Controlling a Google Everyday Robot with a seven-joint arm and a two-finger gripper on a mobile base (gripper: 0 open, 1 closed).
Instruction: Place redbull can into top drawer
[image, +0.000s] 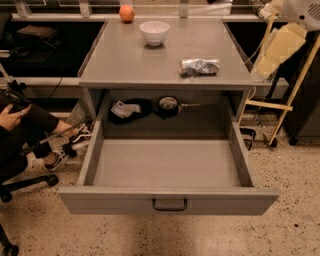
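The redbull can (199, 66) lies on its side on the right part of the grey cabinet top (130, 60). It is silvery with dark patches and dented. The top drawer (167, 165) is pulled wide open below it. The front of its inside shows bare, and its dark bail handle (170, 204) sits at the centre of the front panel. My arm shows at the top right corner, and my gripper (264, 10) is there, well right of and behind the can, apart from it.
A white bowl (154, 32) and an orange fruit (126, 13) stand at the back of the cabinet top. Dark objects (150, 108) lie in the shaded back of the drawer. A seated person's legs and shoes (57, 155) are at the left. A wooden frame (282, 100) stands at the right.
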